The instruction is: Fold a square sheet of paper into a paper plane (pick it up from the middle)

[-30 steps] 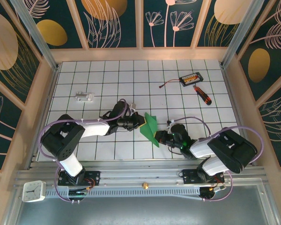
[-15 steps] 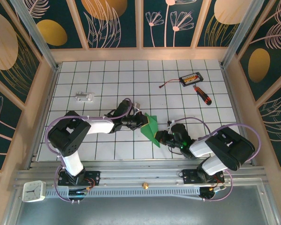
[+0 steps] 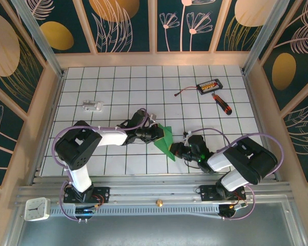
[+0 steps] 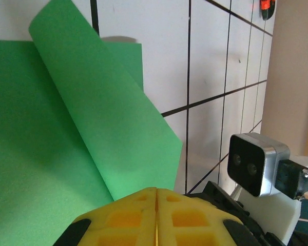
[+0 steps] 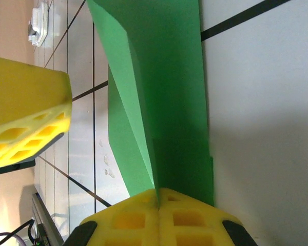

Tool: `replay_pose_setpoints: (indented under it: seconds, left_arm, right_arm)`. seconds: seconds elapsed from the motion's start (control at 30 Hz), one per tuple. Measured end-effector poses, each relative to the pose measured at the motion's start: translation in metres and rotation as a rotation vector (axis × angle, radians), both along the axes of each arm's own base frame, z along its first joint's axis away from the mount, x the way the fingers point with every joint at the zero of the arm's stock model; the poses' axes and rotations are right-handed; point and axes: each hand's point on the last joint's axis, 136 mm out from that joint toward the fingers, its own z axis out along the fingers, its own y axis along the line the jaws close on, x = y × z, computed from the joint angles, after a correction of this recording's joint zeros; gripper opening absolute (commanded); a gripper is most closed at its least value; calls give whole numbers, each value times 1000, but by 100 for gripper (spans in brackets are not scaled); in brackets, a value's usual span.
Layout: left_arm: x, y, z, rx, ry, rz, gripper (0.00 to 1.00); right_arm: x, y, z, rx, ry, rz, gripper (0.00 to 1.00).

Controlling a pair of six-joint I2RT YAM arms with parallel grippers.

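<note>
The sheet of paper (image 3: pixel 167 139) lies near the middle of the white tiled counter (image 3: pixel 118 82), between the two arms. It is plain bright green and no longer flat. In the top view it reads as a small angular shape, with a point toward the near edge of the counter.

In the left wrist view, the sheet of paper (image 4: pixel 41 128) shows a wide flap turned over along a slanted fold, a lighter green than the layer under it. The flap's straight edges meet at a corner above the tiles and it casts a shadow on the counter.

In the right wrist view, the sheet of paper (image 5: pixel 169 77) has a sharp crease running lengthwise. One side of the crease lies flat and the other side is raised.

The right end effector (image 3: pixel 174 149) is fully closed. Its yellow fingers (image 5: pixel 138 220) meet on the near end of the sheet, right where the crease runs in, so it grips the paper.

The left end effector (image 3: pixel 159 134) is closed too, its yellow pads (image 4: pixel 128 220) pressed together at the lower edge of the flap. I cannot tell whether any paper is caught between them. From the right wrist, it (image 5: pixel 28 115) appears beside the sheet with bare tile between.

A black-and-orange screwdriver (image 3: pixel 222 103) and a small black box (image 3: pixel 209 85) lie close together at the far right.
</note>
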Motion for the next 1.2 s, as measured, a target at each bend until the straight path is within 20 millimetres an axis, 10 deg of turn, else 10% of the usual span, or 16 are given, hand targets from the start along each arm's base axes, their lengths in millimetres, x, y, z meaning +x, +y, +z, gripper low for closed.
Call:
replay_pose_setpoints:
  seconds: [1.2]
  left_arm:
    - [9,-16,-25,49,-1,-46,11]
  right_arm:
    - [1,1,0,15,7,7,2]
